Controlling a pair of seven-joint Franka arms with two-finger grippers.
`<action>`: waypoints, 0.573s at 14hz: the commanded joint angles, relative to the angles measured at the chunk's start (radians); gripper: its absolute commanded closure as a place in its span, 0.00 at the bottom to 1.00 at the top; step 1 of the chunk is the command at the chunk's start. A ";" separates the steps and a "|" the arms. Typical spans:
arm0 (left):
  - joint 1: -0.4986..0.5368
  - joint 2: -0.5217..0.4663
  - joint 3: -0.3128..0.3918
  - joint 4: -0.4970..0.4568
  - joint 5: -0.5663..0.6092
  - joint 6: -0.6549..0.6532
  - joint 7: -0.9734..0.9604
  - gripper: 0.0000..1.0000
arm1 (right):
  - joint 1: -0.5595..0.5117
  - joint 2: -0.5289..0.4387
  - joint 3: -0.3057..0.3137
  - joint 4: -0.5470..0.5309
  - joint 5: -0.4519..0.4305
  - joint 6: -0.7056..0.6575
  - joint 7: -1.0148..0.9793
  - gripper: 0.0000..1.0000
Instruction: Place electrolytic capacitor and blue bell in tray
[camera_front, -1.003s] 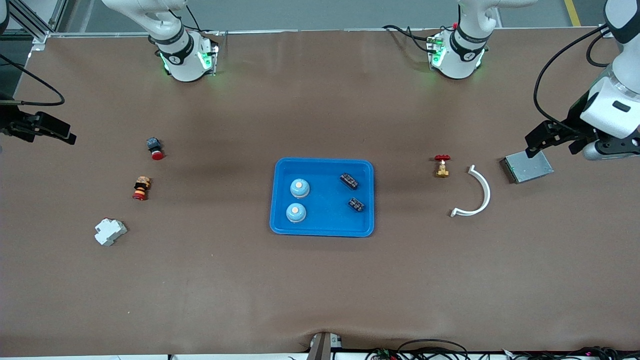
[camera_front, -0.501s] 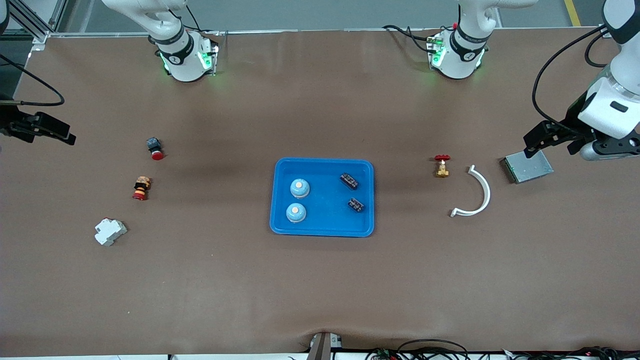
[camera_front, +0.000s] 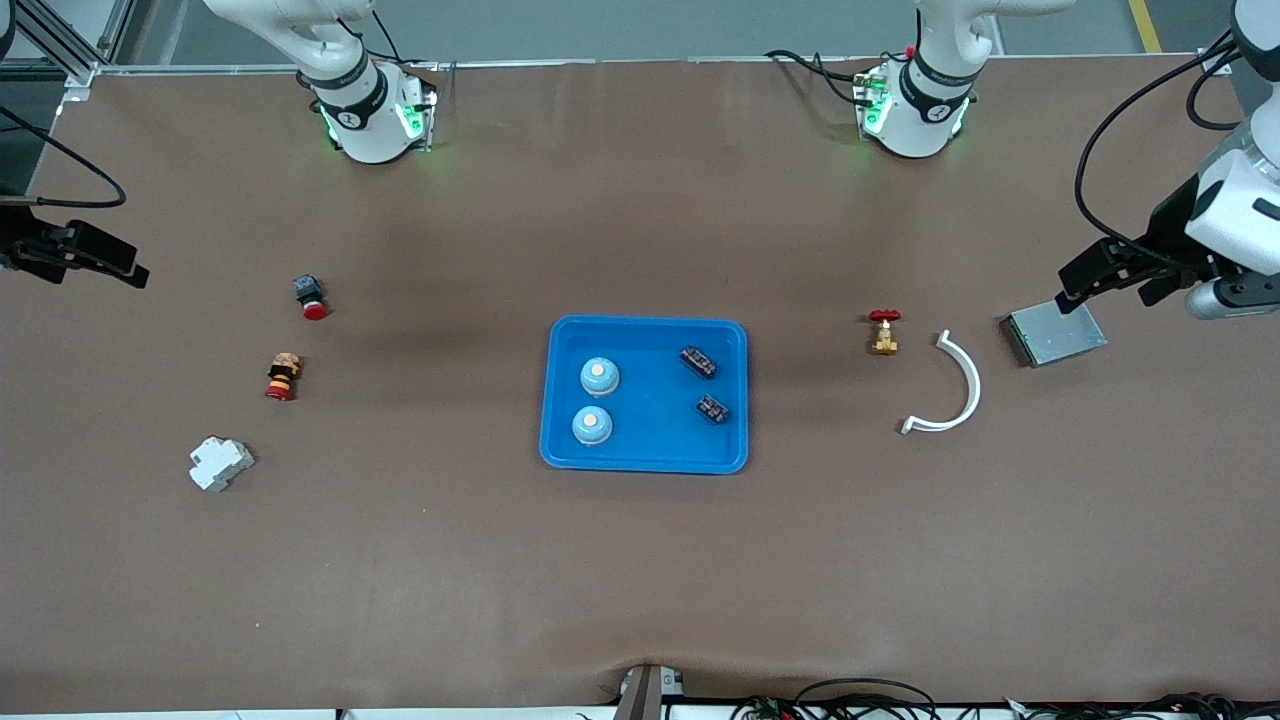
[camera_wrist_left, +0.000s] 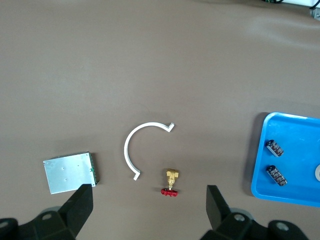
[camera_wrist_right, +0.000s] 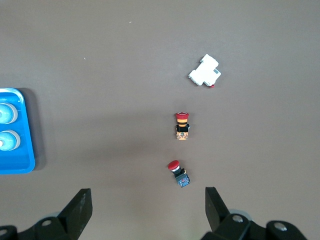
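The blue tray (camera_front: 648, 452) lies mid-table. In it sit two blue bells (camera_front: 599, 376) (camera_front: 592, 426) on the side toward the right arm, and two dark electrolytic capacitors (camera_front: 698, 362) (camera_front: 712, 408) on the side toward the left arm. My left gripper (camera_front: 1122, 278) hangs open and empty above the table by the grey plate (camera_front: 1056, 335). In its wrist view the left gripper (camera_wrist_left: 149, 187) looks down on the tray (camera_wrist_left: 295, 159) and capacitors (camera_wrist_left: 274, 147). My right gripper (camera_front: 100, 262) hangs open and empty at the right arm's end. Its wrist view shows the right gripper (camera_wrist_right: 147, 190) wide, with the tray (camera_wrist_right: 20, 167) and a bell (camera_wrist_right: 6, 114) at the edge.
A red-handled brass valve (camera_front: 884, 332) and a white curved strip (camera_front: 958, 385) lie between the tray and the grey plate. Toward the right arm's end lie a red-and-blue push button (camera_front: 309, 296), a red-and-yellow button (camera_front: 282, 377) and a white block (camera_front: 220, 463).
The left arm has drawn a little toward its end of the table and the right gripper has shifted slightly. Nothing on the table has moved.
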 joint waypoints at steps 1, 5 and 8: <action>-0.008 -0.006 0.000 0.024 -0.009 -0.024 0.009 0.00 | 0.001 -0.022 0.003 -0.013 -0.006 0.002 0.019 0.00; 0.004 -0.004 0.003 0.022 -0.012 -0.024 0.133 0.00 | 0.001 -0.024 0.003 -0.007 -0.004 0.017 0.019 0.00; 0.012 0.000 0.006 0.024 -0.012 -0.022 0.137 0.00 | 0.001 -0.027 0.003 -0.007 -0.003 0.039 0.019 0.00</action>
